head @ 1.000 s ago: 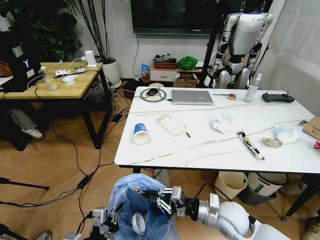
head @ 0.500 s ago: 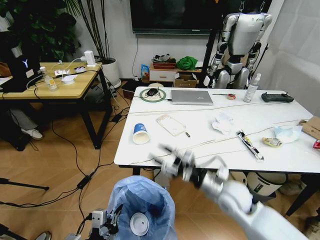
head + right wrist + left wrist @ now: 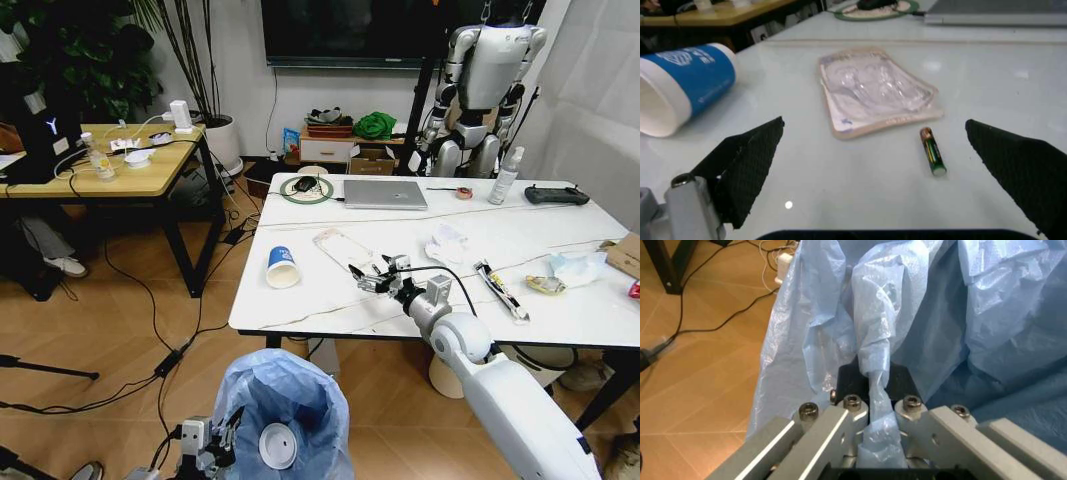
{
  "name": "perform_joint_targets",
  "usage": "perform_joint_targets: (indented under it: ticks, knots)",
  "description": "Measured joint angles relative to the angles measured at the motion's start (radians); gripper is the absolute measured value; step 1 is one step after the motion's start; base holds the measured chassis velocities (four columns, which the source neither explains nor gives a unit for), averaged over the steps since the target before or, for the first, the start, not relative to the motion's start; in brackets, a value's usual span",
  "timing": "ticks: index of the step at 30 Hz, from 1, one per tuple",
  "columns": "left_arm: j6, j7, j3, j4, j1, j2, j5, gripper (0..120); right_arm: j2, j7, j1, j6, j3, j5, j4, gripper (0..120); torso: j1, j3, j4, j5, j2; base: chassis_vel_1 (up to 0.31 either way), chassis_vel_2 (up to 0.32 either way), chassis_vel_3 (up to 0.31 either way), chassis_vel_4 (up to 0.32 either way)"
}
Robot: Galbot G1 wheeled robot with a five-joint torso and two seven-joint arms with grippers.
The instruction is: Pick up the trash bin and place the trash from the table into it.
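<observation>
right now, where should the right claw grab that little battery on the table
Take the battery across its middle, coming straight down. It lies flat on the table, clear of the plastic pack, and the open right claw already straddles it.

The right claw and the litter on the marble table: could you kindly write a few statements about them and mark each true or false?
1. The right claw is open above the table. True.
2. The paper cup stands upright. False: it lies on its side.
3. A small battery lies beside the clear plastic pack. True.
4. The left claw is open and holds nothing. False: it is shut on the trash bin bag's edge.
5. The laptop lies inside the bin. False: it lies on the table.
</observation>
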Motion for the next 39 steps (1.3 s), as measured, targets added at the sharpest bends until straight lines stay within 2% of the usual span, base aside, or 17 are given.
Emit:
perform_joint_targets:
  ticks: [5,11,12,13,15,18,22,24,30,34,36,39]
  knots:
    - [-0.001,0.0,-0.001,0.0,0.001,-0.003,0.001,0,0.043,0.008,0.052,-0.01,-0.005,-0.013,-0.087,100,0.0,0.0,0.0004,0.0002,0.0,0.0,0.0,0.0,0.0]
    - [-0.001,0.0,-0.006,-0.003,0.005,-0.003,0.001,0,0.041,-0.006,0.07,-0.01,-0.005,-0.041,-0.127,95,0.0,0.0,0.0004,0.0001,0.0,0.0,0.0,0.0,0.0]
    - [-0.002,0.001,-0.007,-0.004,0.005,-0.002,0.001,0,0.034,-0.011,0.065,-0.008,-0.003,-0.051,-0.131,89,0.0,0.0,0.0003,0.0001,0.0,0.0,0.0,0.0,0.0]
    - [-0.002,0.001,-0.007,-0.004,0.005,-0.002,0.001,0,0.031,-0.012,0.062,-0.008,-0.002,-0.053,-0.131,89,0.0,0.0,0.0003,0.0,0.0,0.0,0.0,0.0,0.0]
    - [-0.002,0.001,-0.007,-0.004,0.004,0.0,-0.001,0,0.018,-0.015,0.047,-0.004,-0.001,-0.062,-0.132,77,0.0,0.0,-0.0001,0.0002,0.0,0.0,0.0,0.0,0.0]
    - [-0.002,0.001,-0.007,-0.004,0.003,0.0,-0.001,0,0.013,-0.015,0.04,-0.001,0.001,-0.067,-0.133,71,0.0,0.0,0.0001,0.0001,0.0,0.0,0.0,0.0,0.0]
    - [-0.002,0.001,-0.007,-0.004,0.002,0.002,-0.003,0,0.007,-0.015,0.035,0.004,0.006,-0.072,-0.133,51,0.0,0.0,-0.0001,-0.0001,0.0,0.0,0.0,0.0,0.0]
    - [-0.002,0.001,-0.006,-0.004,0.001,0.002,-0.003,0,0.005,-0.015,0.035,0.004,0.006,-0.072,-0.132,48,0.0,0.0,0.0,-0.0001,0.0,0.0,0.0,0.0,0.0]
    - [-0.002,0.001,-0.006,-0.002,-0.002,0.002,-0.005,0,-0.007,-0.018,0.028,0.005,-0.002,-0.072,-0.122,23,0.0,0.0,0.0,0.0,0.0,0.0,0.0,0.0,0.0]
    - [-0.002,0.0,-0.004,0.0,-0.004,0.003,-0.007,0,-0.012,-0.021,0.019,0.009,-0.012,-0.072,-0.11,14,0.0,0.0,0.0001,0.0,0.0,0.0,0.0,0.0,0.0]
    - [-0.002,0.0,-0.002,0.002,-0.006,0.002,-0.008,0,-0.011,-0.024,0.013,0.013,-0.019,-0.069,-0.099,2,0.0,0.0,0.0,0.0,0.0,0.0,0.0,0.0,0.0]
    - [-0.002,0.0,-0.002,0.003,-0.007,0.002,-0.008,0,-0.009,-0.028,0.016,0.018,-0.022,-0.056,-0.093,0,0.0,0.0,0.0002,0.0003,0.0,0.0,0.0,0.0,0.0]
